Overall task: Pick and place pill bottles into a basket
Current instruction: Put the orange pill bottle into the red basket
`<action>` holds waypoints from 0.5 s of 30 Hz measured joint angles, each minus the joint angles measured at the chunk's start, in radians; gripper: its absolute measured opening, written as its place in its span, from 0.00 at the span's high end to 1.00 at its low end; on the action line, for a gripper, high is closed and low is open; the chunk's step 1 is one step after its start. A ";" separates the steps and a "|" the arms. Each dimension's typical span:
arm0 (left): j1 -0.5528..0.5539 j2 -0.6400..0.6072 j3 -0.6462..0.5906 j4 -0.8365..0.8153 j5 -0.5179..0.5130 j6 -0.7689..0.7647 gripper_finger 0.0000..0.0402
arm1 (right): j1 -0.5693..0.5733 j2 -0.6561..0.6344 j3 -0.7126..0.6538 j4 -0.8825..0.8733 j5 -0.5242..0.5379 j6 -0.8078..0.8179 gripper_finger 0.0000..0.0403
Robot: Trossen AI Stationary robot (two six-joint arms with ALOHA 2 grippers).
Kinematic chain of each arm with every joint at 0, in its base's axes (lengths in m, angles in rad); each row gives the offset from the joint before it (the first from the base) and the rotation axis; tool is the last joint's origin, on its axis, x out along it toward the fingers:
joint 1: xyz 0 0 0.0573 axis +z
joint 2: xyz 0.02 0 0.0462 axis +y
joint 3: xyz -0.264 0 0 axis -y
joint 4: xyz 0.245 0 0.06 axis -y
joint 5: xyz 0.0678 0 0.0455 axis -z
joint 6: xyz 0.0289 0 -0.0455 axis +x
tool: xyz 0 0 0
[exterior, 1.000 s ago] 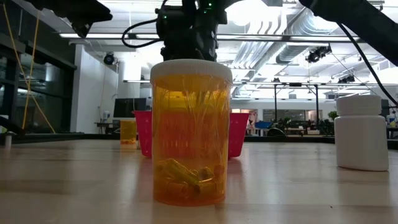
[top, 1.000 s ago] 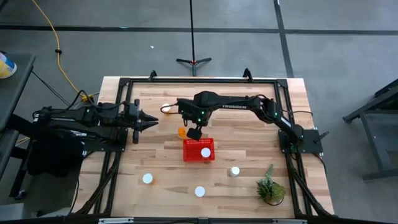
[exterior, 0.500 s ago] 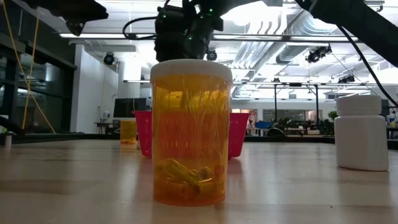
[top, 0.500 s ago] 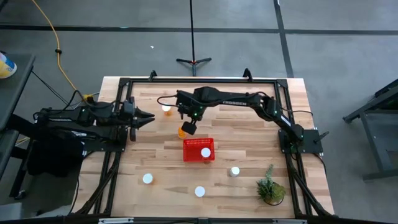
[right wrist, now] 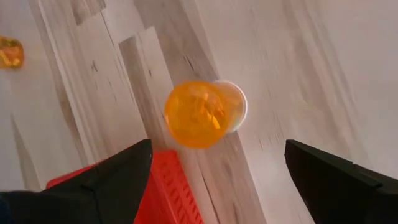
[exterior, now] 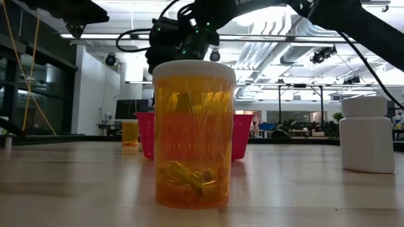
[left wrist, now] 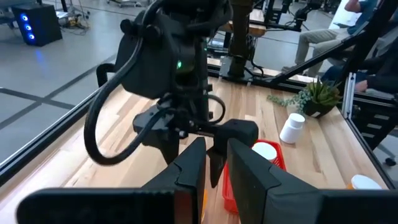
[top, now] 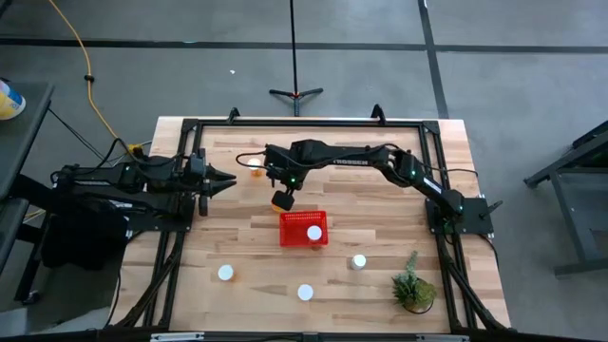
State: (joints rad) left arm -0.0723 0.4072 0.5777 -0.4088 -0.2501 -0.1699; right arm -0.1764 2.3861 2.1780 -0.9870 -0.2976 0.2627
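Right gripper (top: 282,200) over orange bottle (right wrist: 203,114) beside basket (top: 304,229), jaws wide, empty. Left gripper (top: 228,179) part open, empty, waiting table-left.

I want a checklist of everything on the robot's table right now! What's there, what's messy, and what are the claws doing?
Surface: wooden table, bare light planks inside a black frame.
Job's things: red basket mid-table with one white-capped bottle inside. An orange bottle stands upside down just outside the basket. One bottle at the far side, three bottles near the front.
Clutter: small green plant at the front right corner.
Grippers: right gripper open, above the upside-down bottle, holding nothing. Left gripper part open, empty, waiting at the left side.
Cables: yellow cord on the floor, black cable looped at the right wrist.
Surroundings: grey floor, a stand behind the table.
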 joint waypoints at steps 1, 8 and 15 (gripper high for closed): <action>0.000 0.000 0.000 0.000 0.000 0.000 0.74 | 0.000 0.001 0.000 0.008 -0.001 0.003 0.12; 0.000 0.000 0.000 -0.006 0.000 -0.003 0.74 | 0.000 0.000 0.000 0.048 -0.010 0.021 0.12; 0.000 0.000 0.000 -0.007 0.000 -0.003 0.74 | 0.000 0.010 -0.001 0.080 -0.027 0.033 0.12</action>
State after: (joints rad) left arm -0.0723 0.4076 0.5777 -0.4154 -0.2499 -0.1730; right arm -0.1761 2.3959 2.1768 -0.9074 -0.3243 0.2961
